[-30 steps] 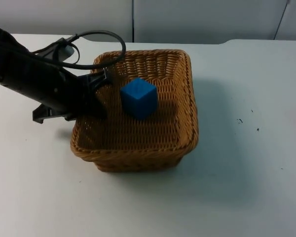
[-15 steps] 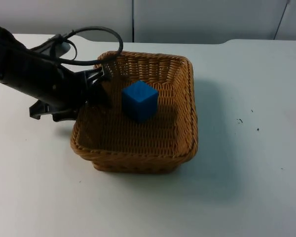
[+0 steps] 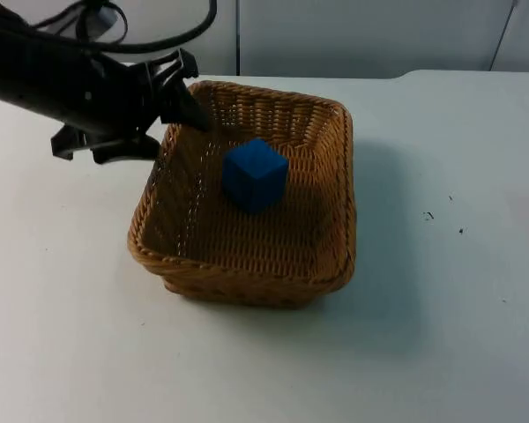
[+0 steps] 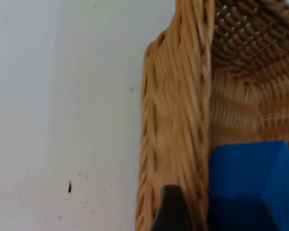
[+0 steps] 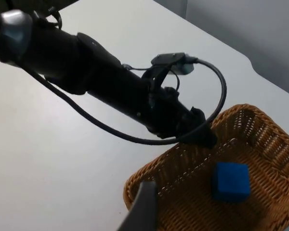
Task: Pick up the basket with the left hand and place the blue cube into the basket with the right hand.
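The woven wicker basket (image 3: 247,282) rests on the white table, and the blue cube (image 3: 256,174) lies inside it on the floor near the far side. My left gripper (image 3: 194,92) hovers over the basket's far-left corner, open and still astride the rim, holding nothing. In the left wrist view the basket rim (image 4: 176,120) runs beside one black fingertip (image 4: 171,209), with the cube (image 4: 250,183) just past it. The right wrist view looks down from high up on the left gripper (image 5: 204,134), the basket (image 5: 149,175) and the cube (image 5: 230,181). My right gripper's fingertip (image 5: 143,204) is bare; this arm waits, open.
The grey partition wall (image 3: 335,35) closes the table's far edge. A few small dark specks (image 3: 429,215) mark the white table top (image 3: 441,291) to the right of the basket. Bare table lies in front of and to the left of the basket.
My left gripper opened, let go of the basket's left rim and drew up and back toward the far-left corner. The basket settled on the table with the cube still inside.
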Controlling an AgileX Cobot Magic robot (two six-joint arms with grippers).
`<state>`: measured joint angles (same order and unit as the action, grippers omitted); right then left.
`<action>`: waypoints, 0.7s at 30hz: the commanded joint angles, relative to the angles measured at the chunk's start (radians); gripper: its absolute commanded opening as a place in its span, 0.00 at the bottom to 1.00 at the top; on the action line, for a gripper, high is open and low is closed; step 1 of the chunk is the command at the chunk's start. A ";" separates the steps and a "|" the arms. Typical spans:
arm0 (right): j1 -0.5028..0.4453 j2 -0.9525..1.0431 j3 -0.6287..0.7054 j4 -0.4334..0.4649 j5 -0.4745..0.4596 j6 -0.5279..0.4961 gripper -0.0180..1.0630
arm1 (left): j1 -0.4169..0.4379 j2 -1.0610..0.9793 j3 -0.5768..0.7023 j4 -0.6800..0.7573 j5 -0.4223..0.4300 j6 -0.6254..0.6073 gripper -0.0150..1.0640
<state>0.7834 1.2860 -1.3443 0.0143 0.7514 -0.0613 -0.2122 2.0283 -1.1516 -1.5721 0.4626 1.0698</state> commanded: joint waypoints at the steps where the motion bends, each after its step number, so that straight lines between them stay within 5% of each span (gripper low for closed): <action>1: 0.005 -0.008 0.003 -0.007 0.001 0.002 0.77 | -0.001 -0.052 -0.003 0.031 0.006 0.005 0.62; 11: 0.005 -0.008 0.003 -0.037 -0.006 0.002 0.77 | -0.001 -0.257 -0.001 0.233 -0.067 -0.057 0.62; 21: 0.005 -0.066 0.003 -0.082 -0.007 0.005 0.77 | -0.001 -0.479 -0.001 0.499 0.063 -0.177 0.62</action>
<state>0.7834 1.2340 -1.3427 -0.0507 0.7532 -0.0597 -0.2122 1.5781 -1.1516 -1.1131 0.4954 0.9134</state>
